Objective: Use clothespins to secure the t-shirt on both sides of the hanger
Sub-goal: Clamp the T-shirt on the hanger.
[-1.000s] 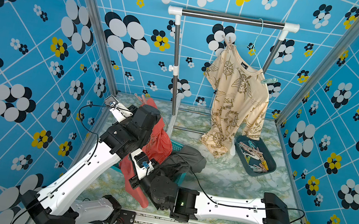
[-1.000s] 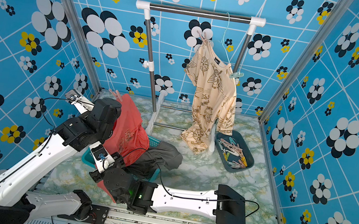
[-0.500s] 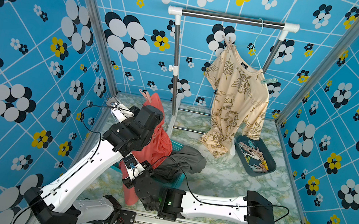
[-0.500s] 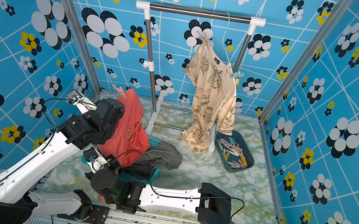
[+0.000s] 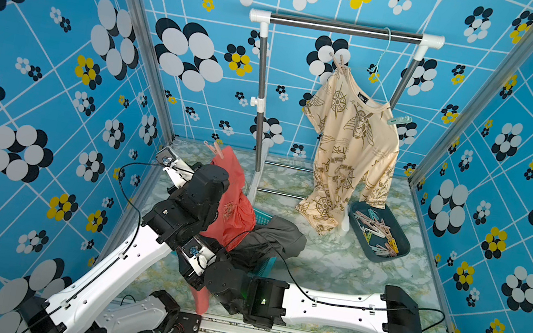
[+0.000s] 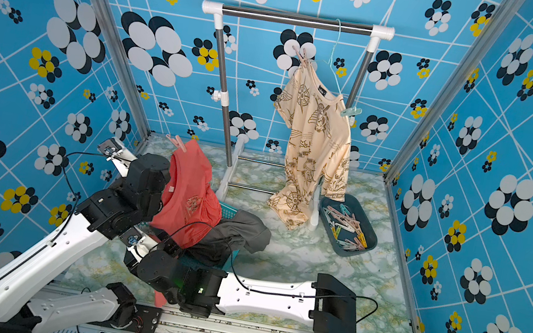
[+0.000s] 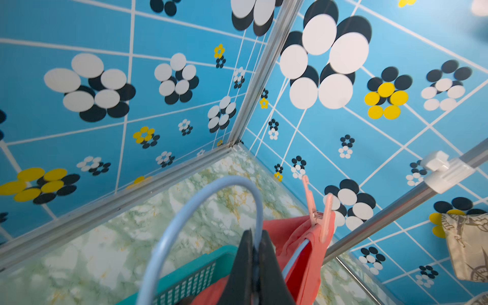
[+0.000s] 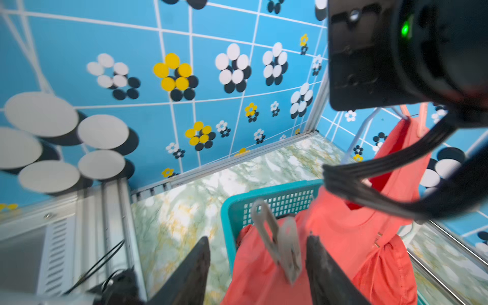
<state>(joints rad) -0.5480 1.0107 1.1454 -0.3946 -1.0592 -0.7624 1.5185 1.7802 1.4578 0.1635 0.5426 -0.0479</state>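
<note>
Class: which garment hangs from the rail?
The cream printed t-shirt. The red t-shirt is on a hanger gripped by the left gripper; the grey garment lies over the teal basket.

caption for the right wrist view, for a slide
Open right end effector flanking a beige clothespin against the coral t-shirt, teal basket behind.

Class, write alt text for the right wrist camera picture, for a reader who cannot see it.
The right gripper, jaws open, flanks a beige clothespin that appears clipped to a coral t-shirt. Beyond them a teal basket stands on a marbled floor with blue flowered walls; the left arm, black, fills one corner.
</note>
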